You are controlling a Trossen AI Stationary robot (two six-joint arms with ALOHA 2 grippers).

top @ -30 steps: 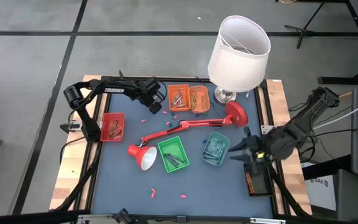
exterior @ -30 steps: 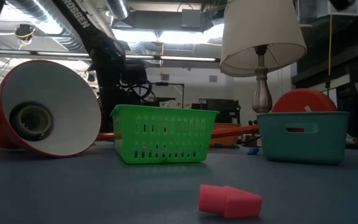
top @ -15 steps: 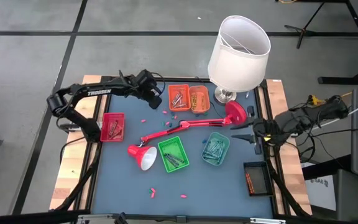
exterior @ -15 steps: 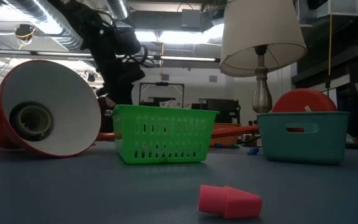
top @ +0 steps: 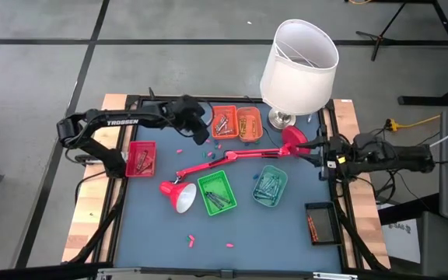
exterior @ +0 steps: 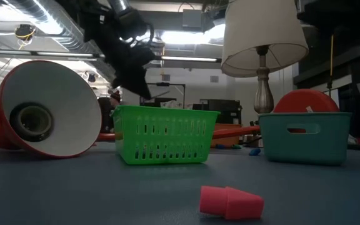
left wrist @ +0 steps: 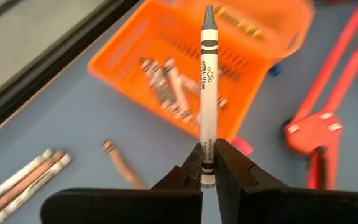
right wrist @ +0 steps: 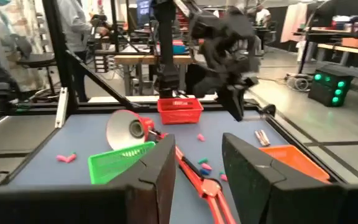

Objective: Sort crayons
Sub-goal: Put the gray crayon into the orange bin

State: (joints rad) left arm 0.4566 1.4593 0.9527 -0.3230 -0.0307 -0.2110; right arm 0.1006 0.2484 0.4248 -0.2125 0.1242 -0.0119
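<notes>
My left gripper [top: 198, 132] is shut on a grey crayon [left wrist: 207, 93] above the table, just left of the two orange trays [top: 236, 123]. In the left wrist view the crayon's tip points over an orange tray [left wrist: 185, 74] that holds several crayons. The gripper also shows high behind the green tray in the low view [exterior: 141, 81]. My right gripper [top: 311, 151] is open and empty near the red lamp's base [top: 295, 140], and its fingers stand apart in the right wrist view [right wrist: 197, 168]. Loose crayons [left wrist: 30, 177] lie on the blue mat. My left gripper pinches the grey crayon by its blunt end [left wrist: 207, 163] between its two fingers. The crayon sticks straight out ahead of the fingers, its tip [left wrist: 209, 11] away from them. It is lifted clear of the table and the trays.
A red desk lamp [top: 228, 159] lies across the mat, its shade [top: 179, 196] at the near left. A white-shaded lamp [top: 298, 66] stands at the far right. Red [top: 141, 158], green [top: 216, 192], teal [top: 270, 185] and black [top: 320, 224] trays stand around. Pink pencil-cap erasers [exterior: 230, 201] lie near the front.
My left gripper has risen behind the green tray and stays by the orange trays. My right gripper has gone from beside the teal tray toward the table's far edge, to the red lamp's base, and its arm has stretched out level.
</notes>
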